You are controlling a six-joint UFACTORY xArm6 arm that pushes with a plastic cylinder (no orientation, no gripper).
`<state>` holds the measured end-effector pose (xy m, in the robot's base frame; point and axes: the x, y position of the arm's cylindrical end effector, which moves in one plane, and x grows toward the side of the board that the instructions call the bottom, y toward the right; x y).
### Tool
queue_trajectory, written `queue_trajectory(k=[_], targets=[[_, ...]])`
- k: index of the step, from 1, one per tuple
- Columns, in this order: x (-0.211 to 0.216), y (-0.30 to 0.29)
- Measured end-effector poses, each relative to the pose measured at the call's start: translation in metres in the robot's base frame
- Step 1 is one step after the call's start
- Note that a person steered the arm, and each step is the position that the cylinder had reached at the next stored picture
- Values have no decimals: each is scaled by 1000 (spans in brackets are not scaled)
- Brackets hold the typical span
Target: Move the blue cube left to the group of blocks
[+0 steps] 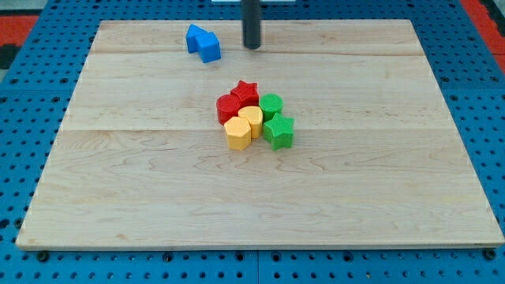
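Two blue blocks touch near the view's top left of centre: a blue cube [210, 50] and a second blue block [194, 37] just up-left of it, its shape unclear. My tip [251, 46] stands on the board a short way to the right of the blue cube, apart from it. A tight group of blocks sits mid-board, below and to the right of the blue pair: a red star [245, 92], a red block [229, 107], a green round block [271, 104], a green star [278, 131], a yellow block [252, 120] and a yellow hexagon-like block [237, 132].
The wooden board [118, 181] lies on a blue pegboard surface [24, 118]. A red patch [20, 20] shows at the view's top left corner and another at the top right.
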<state>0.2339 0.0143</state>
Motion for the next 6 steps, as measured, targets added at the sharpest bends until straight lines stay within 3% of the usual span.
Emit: queue_trajectory(k=[1,5,6], targets=[[-9,-99],[173,-93],[141,-135]])
